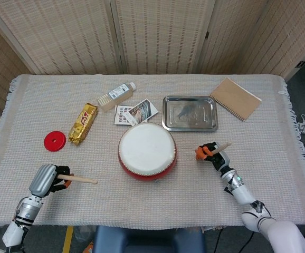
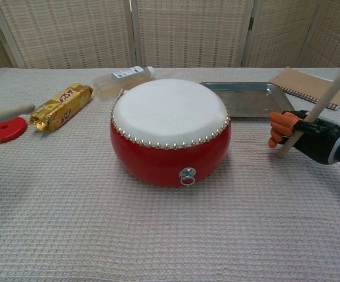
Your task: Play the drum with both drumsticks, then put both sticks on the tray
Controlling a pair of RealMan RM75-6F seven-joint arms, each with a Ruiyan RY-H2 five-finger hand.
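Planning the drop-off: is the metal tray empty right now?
Empty. The tray behind the drum shows only bare metal; each hand, left and right, holds a drumstick.
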